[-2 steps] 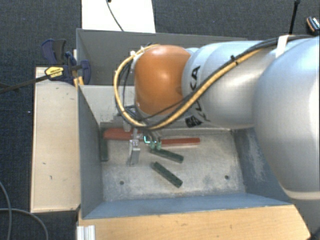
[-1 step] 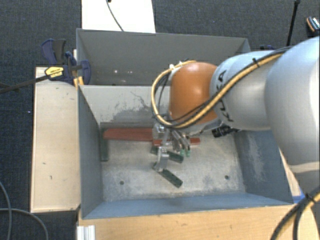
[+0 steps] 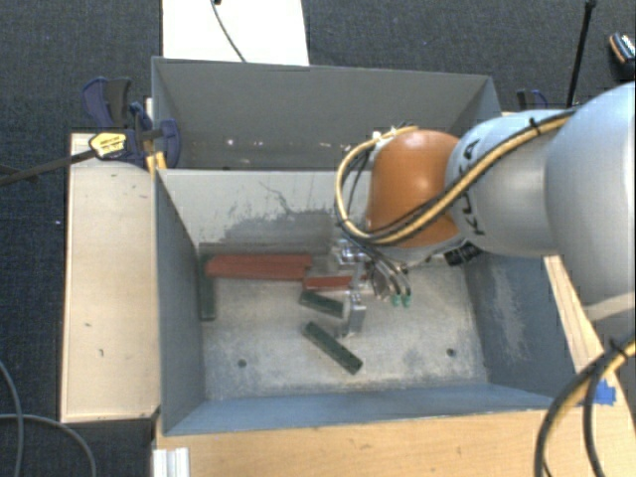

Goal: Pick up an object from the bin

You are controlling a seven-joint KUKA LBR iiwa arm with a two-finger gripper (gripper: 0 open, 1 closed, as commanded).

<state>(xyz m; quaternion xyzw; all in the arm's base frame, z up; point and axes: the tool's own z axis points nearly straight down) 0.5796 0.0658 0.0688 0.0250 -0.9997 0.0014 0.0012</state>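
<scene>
My gripper (image 3: 353,311) hangs low in the middle of the bin, under the orange wrist cover. A dark green flat bar (image 3: 333,348) lies slantwise on the floor just below its tip. A second dark green piece (image 3: 321,305) lies right beside it on the left. A short reddish-brown block (image 3: 326,283) sits just above that piece, close against the gripper's left side. A long reddish-brown bar (image 3: 256,266) lies along the back wall to the left. The fingers are largely hidden by the gripper body.
A dark green upright strip (image 3: 206,296) stands against the left wall, at the long bar's left end. The arm and its cables come in from the right and cover the bin's right back part.
</scene>
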